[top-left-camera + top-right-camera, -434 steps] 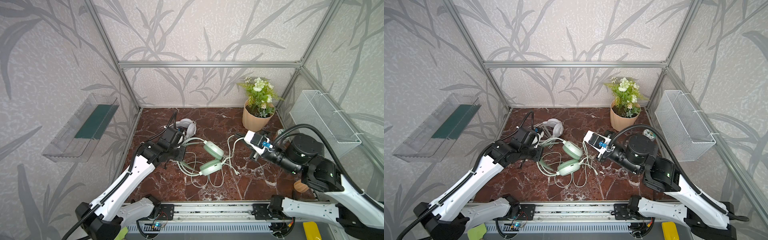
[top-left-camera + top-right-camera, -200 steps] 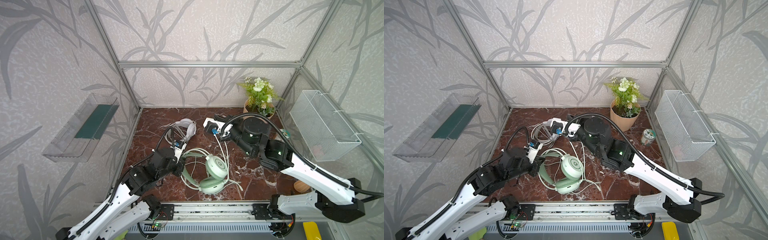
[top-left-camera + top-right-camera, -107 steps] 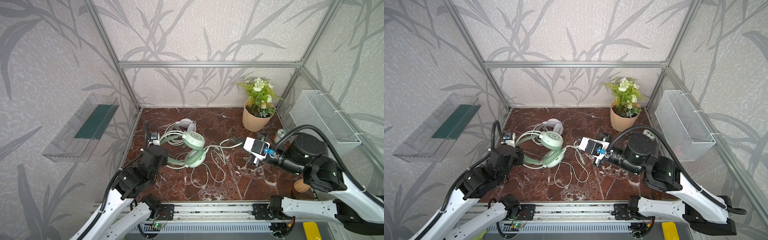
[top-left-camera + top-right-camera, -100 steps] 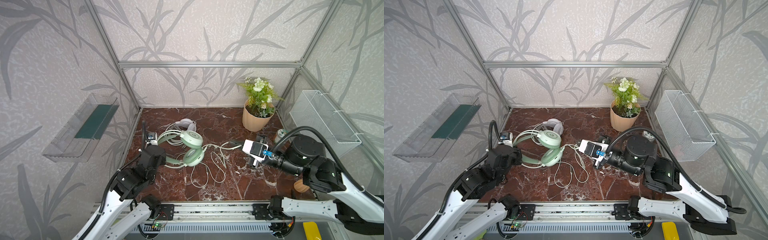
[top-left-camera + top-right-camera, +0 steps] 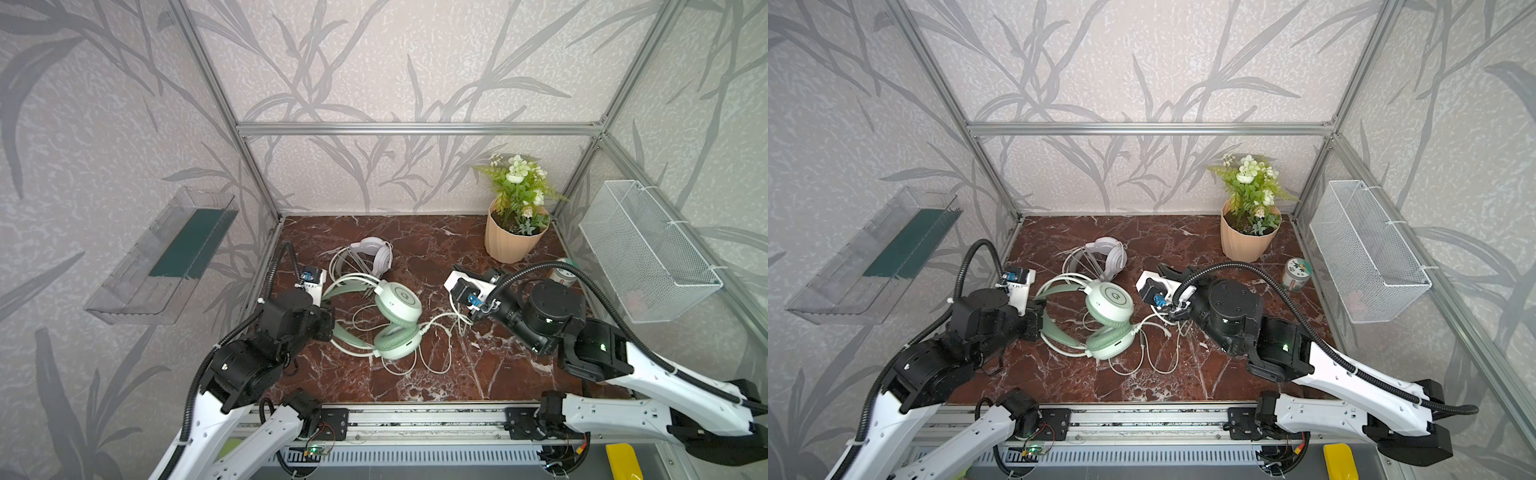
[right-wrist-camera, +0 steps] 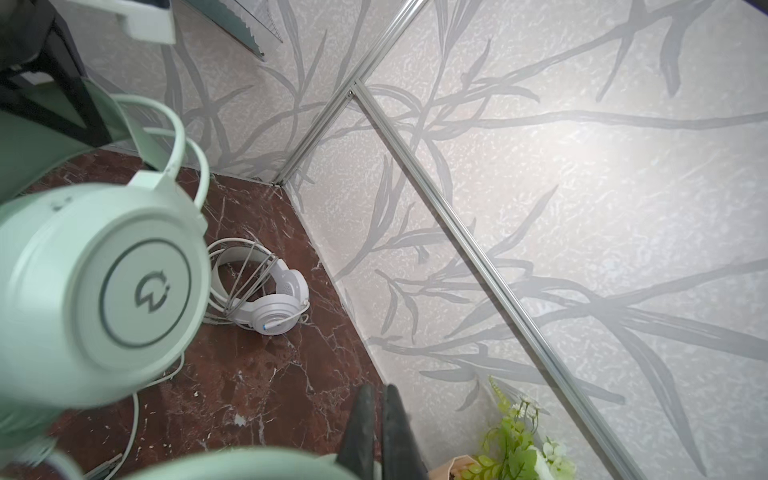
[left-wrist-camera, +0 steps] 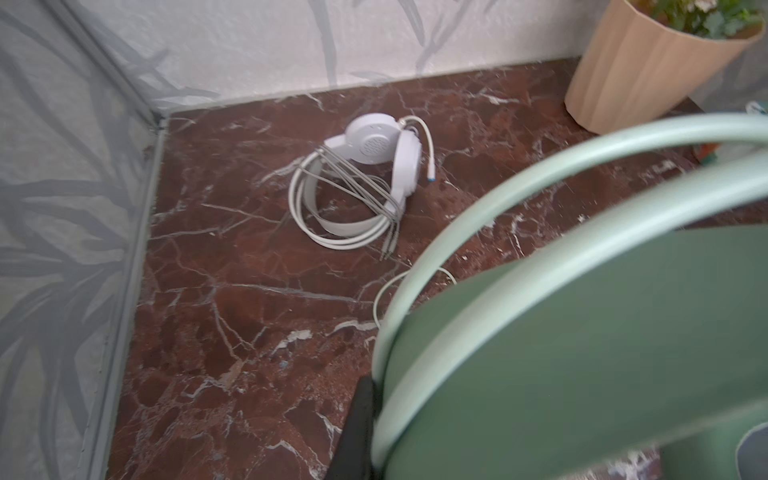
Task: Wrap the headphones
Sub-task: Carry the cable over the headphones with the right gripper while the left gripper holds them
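Observation:
The mint green headphones (image 5: pixel 398 301) (image 5: pixel 1109 306) sit mid-table. My left gripper (image 5: pixel 328 322) (image 5: pixel 1038 322) (image 7: pixel 376 399) is shut on their double headband (image 7: pixel 540 216), and the ear cups reach out to its right. Their thin cable (image 5: pixel 440 318) runs from the lower cup up to my right gripper (image 5: pixel 457 268) (image 5: pixel 1163 269) (image 6: pixel 376 392), which is shut on it beside the cups. Loose cable loops (image 5: pixel 432 357) lie on the marble in front. The white headphones (image 5: pixel 370 257) (image 5: pixel 1104 257) (image 7: pixel 374 174) (image 6: pixel 266 299) lie at the back left with their cable wound across the headband.
A potted plant (image 5: pixel 513 241) stands at the back right with a small tin (image 5: pixel 1296 274) near it. A wire basket (image 5: pixel 648 253) hangs on the right wall and a clear shelf (image 5: pixel 166 257) on the left wall. The rail runs along the front edge.
My left gripper has carried the mint headphones a little right and forward. My right gripper has moved left with the cable, closer to the ear cups. Both stay shut.

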`<state>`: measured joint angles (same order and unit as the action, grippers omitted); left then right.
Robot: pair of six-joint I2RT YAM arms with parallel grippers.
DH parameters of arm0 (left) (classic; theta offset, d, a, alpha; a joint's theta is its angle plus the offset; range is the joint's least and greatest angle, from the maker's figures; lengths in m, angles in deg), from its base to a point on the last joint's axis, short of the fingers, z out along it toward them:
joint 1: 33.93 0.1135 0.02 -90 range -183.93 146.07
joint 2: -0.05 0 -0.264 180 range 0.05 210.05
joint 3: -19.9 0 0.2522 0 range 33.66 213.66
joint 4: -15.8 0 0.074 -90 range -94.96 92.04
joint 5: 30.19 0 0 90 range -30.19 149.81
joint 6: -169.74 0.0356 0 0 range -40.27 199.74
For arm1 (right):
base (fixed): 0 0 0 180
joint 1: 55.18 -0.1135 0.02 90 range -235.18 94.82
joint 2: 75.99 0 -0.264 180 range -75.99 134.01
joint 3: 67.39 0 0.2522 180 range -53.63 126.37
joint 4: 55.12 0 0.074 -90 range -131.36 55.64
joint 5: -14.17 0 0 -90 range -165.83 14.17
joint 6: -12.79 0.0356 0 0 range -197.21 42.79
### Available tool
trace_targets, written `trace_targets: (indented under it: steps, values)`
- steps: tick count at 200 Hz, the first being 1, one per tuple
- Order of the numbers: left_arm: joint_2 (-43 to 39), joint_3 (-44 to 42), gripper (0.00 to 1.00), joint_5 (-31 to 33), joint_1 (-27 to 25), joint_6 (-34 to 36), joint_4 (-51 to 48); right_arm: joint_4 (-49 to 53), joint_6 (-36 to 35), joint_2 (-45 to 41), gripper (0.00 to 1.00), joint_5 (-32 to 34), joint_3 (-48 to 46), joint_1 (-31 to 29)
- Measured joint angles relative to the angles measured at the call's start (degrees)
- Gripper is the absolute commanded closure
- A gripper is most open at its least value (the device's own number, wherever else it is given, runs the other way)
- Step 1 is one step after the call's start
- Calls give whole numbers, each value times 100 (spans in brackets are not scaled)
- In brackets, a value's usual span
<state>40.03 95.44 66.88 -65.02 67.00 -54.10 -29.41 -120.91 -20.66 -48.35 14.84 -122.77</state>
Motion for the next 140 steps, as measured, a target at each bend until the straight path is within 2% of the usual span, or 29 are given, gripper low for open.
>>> trace_targets:
  steps: [36, 71, 98, 140]
  values:
    - [699, 2, 100, -765, -304, 103, -46, -564, -931, 76, 100, -275, -101, 0]
    - [1091, 2, 100, -1290, -640, 133, -44, -636, -1305, 538, 100, -599, 175, 39]
    - [1300, 2, 100, -1473, -929, 129, 0, -634, -1244, 931, 100, -997, 481, 308]
    - [1318, 2, 100, -1604, -1283, 22, 195, -590, -699, 1567, 100, -1447, 1178, 1023]
